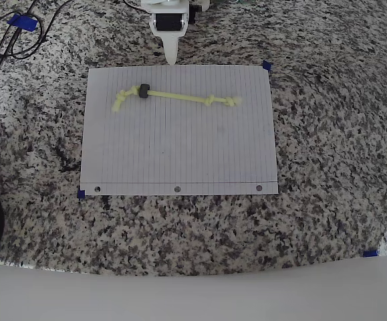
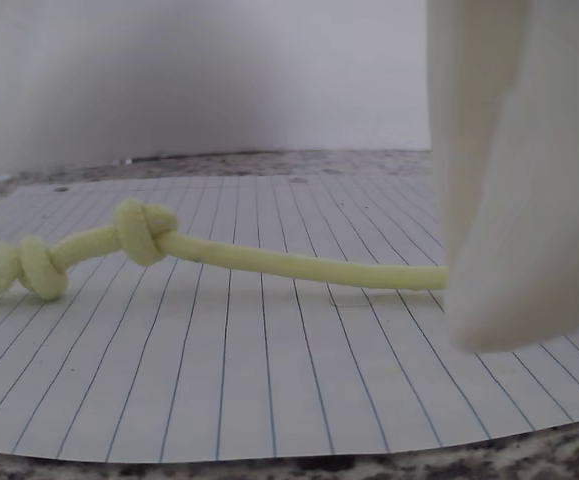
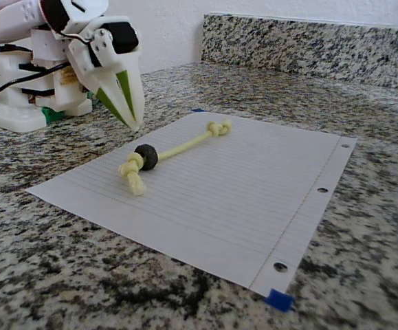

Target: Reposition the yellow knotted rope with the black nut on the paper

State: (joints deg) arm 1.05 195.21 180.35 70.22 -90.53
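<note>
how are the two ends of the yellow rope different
In the overhead view, the left end of the yellow knotted rope carries the black nut beside its knots; the right end has knots only. The left end bends down the paper; the right end lies straighter. Both are knotted, frayed and lie on the paper.

No legible text, label, brand, number or sign anywhere in these views.
</note>
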